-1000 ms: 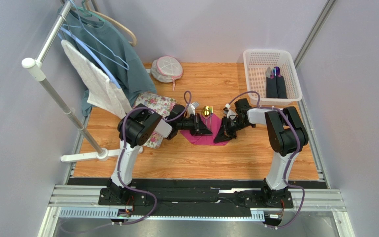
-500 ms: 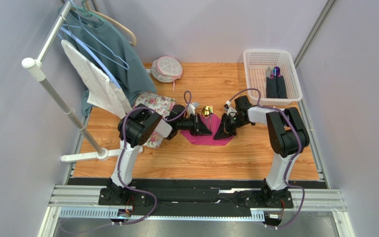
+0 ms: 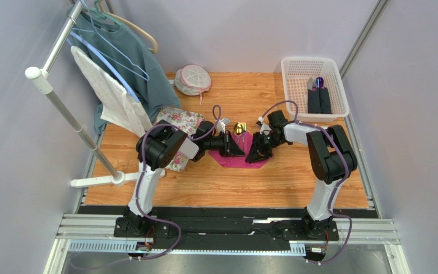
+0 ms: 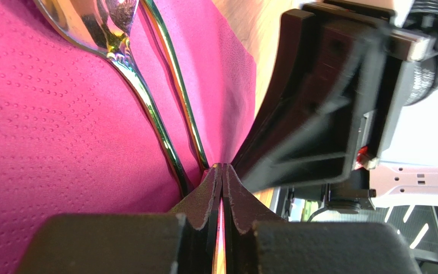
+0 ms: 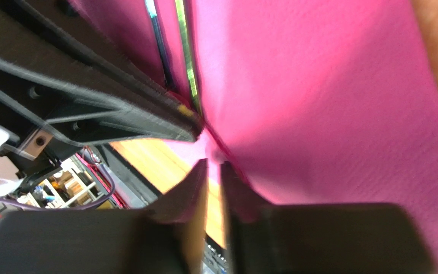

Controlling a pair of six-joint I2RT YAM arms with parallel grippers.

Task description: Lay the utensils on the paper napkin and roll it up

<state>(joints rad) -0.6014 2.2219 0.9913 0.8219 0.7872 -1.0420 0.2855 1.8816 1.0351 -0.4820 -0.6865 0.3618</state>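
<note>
The magenta paper napkin (image 3: 239,157) lies mid-table, with the gold spoon and fork (image 3: 239,128) on it, their handles running toward the grippers. In the left wrist view the spoon (image 4: 98,25) and the fork handle (image 4: 182,105) lie on the napkin (image 4: 44,125). My left gripper (image 3: 240,150) is shut, and a thin strip of napkin edge shows between its fingertips (image 4: 222,169). My right gripper (image 3: 255,154) faces it closely. Its fingers stand a narrow gap apart, with the raised napkin edge (image 5: 330,103) at the tips (image 5: 213,165). This view is blurred.
A floral cloth (image 3: 177,123) lies left of the napkin under the left arm. A white basket (image 3: 295,85) with dark purple-tipped items stands at the back right. A clothes rack (image 3: 50,91) with hanging garments stands at the left, and a round pad (image 3: 193,79) lies at the back.
My right gripper has shifted slightly left toward the left gripper. The left gripper has stayed in place.
</note>
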